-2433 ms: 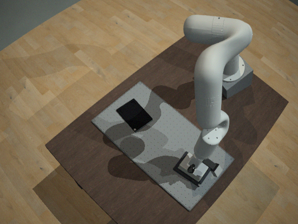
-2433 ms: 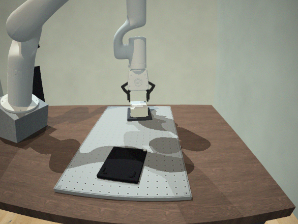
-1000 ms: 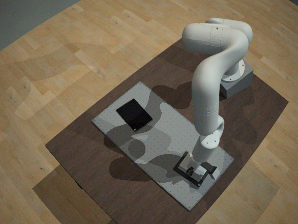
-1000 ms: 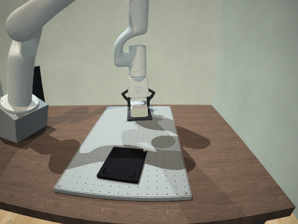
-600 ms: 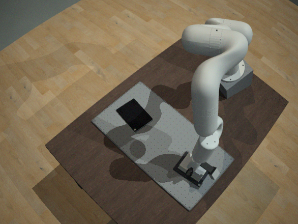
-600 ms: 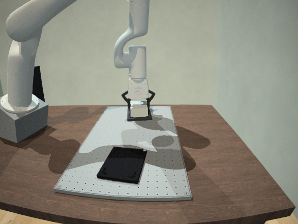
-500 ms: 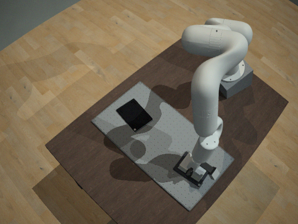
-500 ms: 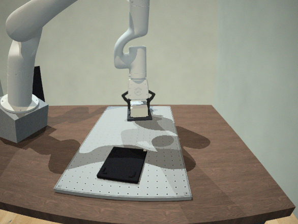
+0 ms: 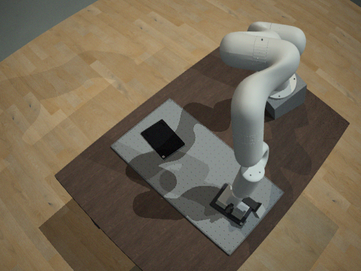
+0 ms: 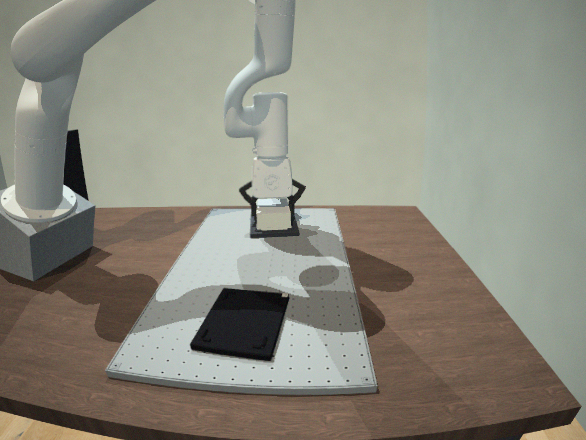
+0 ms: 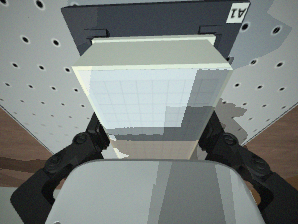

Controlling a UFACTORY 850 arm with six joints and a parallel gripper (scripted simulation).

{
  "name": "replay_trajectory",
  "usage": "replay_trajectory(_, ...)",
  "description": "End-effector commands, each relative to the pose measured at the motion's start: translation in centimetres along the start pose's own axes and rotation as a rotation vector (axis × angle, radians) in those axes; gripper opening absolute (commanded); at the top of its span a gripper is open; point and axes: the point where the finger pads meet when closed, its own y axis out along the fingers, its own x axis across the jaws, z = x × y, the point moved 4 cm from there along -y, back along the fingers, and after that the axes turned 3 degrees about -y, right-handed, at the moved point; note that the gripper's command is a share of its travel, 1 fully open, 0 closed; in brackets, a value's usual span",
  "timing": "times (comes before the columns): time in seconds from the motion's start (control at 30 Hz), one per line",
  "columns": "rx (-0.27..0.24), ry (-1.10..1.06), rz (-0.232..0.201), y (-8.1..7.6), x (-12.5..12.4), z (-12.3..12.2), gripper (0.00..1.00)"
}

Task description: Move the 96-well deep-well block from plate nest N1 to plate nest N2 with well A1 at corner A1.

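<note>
The white deep-well block (image 11: 152, 102) sits on the black nest N1 (image 10: 274, 231), inside its locators; a label A1 (image 11: 238, 12) marks the nest corner at the top right of the wrist view. My gripper (image 10: 273, 207) is lowered around the block, with one finger on each side of it (image 11: 152, 137). The fingers stand wide open and do not press on the block. In the top view the block (image 9: 236, 208) is partly hidden under the wrist. The empty black nest N2 (image 10: 241, 323) lies at the near end of the perforated plate (image 10: 260, 295), and it also shows in the top view (image 9: 162, 138).
The grey perforated baseplate (image 9: 197, 172) lies on a dark wooden table. The arm's base block (image 10: 42, 235) stands at the table's far left. The arm's links (image 9: 252, 123) reach over the plate between base and N1.
</note>
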Motion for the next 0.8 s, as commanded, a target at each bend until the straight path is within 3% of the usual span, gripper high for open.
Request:
replay_trajectory(0.0, 0.000, 0.000, -0.002, -0.05, 0.07, 0.02, 1.00)
replay_trajectory(0.33, 0.000, 0.000, -0.002, -0.05, 0.07, 0.02, 1.00)
replay_trajectory(0.37, 0.000, 0.000, -0.002, -0.09, 0.06, 0.02, 0.00)
replay_trajectory(0.77, 0.000, 0.000, -0.001, -0.08, 0.06, 0.02, 0.00)
